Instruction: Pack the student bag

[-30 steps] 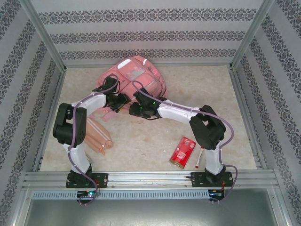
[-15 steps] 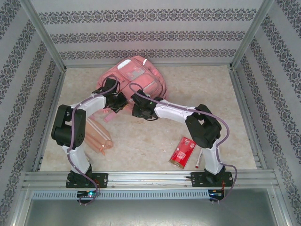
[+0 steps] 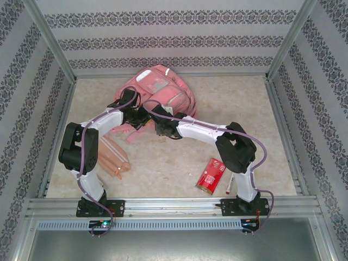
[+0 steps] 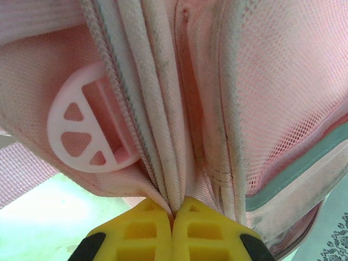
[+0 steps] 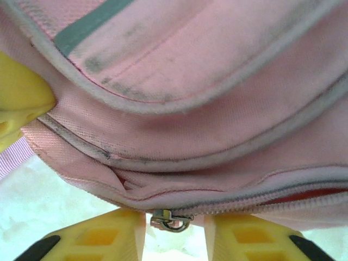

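Bright, even overhead light leaves faint shadows on the bench (image 3: 174,163). In the wrist views the bench washes out pale and the bag (image 5: 190,65) looks slightly soft.

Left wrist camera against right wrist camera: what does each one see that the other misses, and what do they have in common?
Left wrist view: a white round plastic buckle, a pink mesh panel, and the left hand pinched shut on a fold of the student bag. Right wrist view: a small metal zip pull in the gap of the open right hand. Shared: pink fabric, a grey strip and the pale table below.
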You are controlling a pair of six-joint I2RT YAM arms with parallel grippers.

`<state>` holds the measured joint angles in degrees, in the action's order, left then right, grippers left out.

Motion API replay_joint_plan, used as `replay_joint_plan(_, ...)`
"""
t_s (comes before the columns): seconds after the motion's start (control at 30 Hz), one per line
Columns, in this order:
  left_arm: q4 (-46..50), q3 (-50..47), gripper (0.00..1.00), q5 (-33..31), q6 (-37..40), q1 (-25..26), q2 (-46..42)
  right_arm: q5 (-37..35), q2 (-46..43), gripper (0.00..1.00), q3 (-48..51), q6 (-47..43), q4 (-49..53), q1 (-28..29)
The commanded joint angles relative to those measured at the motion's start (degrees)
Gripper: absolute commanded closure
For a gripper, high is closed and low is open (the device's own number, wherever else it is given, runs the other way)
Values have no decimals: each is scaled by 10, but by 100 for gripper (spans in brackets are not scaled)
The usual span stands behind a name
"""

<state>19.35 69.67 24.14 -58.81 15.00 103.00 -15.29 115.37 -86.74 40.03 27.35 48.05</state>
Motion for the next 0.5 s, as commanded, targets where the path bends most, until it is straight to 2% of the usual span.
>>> replay_joint_plan(0.0,14,15,100,51,13,16,-25,-53,15,74,-30,-36,8,4)
replay_joint_plan(0.27,37,22,100,31,57,11,-26,-2,-17,98,-19,-18,29,-8)
replay_joint_plan(0.47,51,36,100,22,96,-9,-14,97,-84,100,54,-5,46,-62)
